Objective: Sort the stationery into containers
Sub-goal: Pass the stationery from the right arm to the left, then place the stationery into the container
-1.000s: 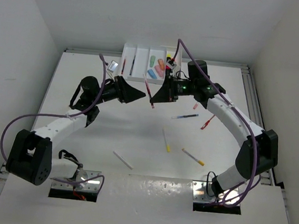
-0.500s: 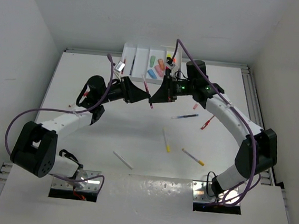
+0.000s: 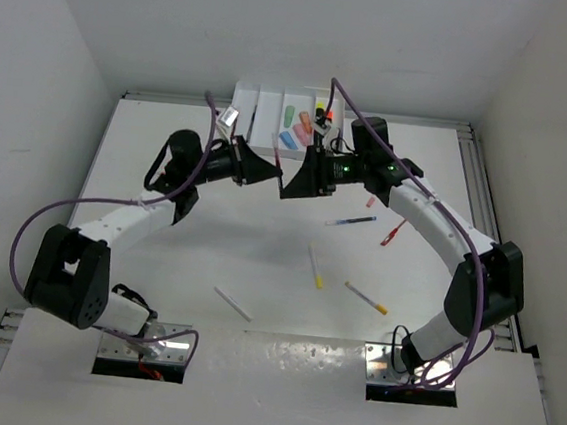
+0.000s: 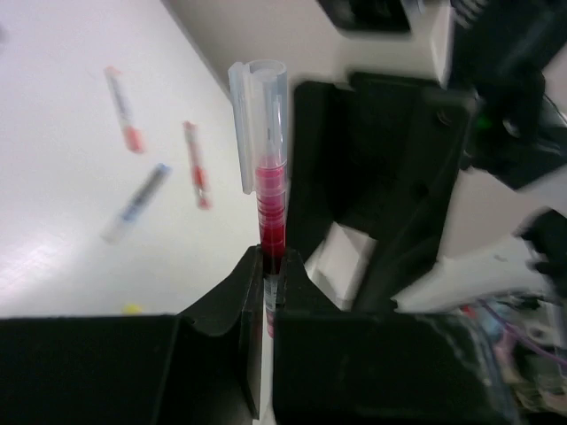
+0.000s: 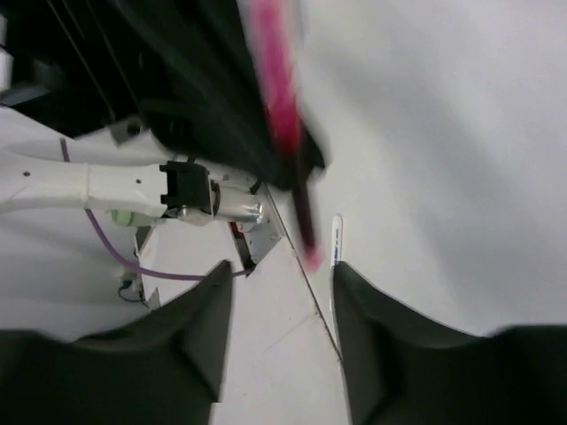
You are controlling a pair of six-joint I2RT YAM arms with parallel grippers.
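A red pen (image 3: pixel 280 159) with a clear cap hangs in the air between the two arms, in front of the white divided tray (image 3: pixel 245 95). My left gripper (image 3: pixel 276 173) is shut on it; in the left wrist view the red pen (image 4: pixel 271 190) stands up from between the closed fingers of the left gripper (image 4: pixel 268 266). My right gripper (image 3: pixel 290 184) faces it closely. In the right wrist view the fingers of the right gripper (image 5: pixel 279 283) stand apart, open, and the blurred red pen (image 5: pixel 282 115) passes above them, touching neither finger.
On the table lie a blue pen (image 3: pixel 350 220), a red pen (image 3: pixel 393 231), a yellow pencil (image 3: pixel 314 266), a yellow-tipped pen (image 3: pixel 367 299) and a white pen (image 3: pixel 233 303). Highlighters (image 3: pixel 296 129) lie in the tray's right compartments.
The left arm swung in to the right gripper and its jaws closed on the red pen. The right gripper, which was holding the pen, has opened.
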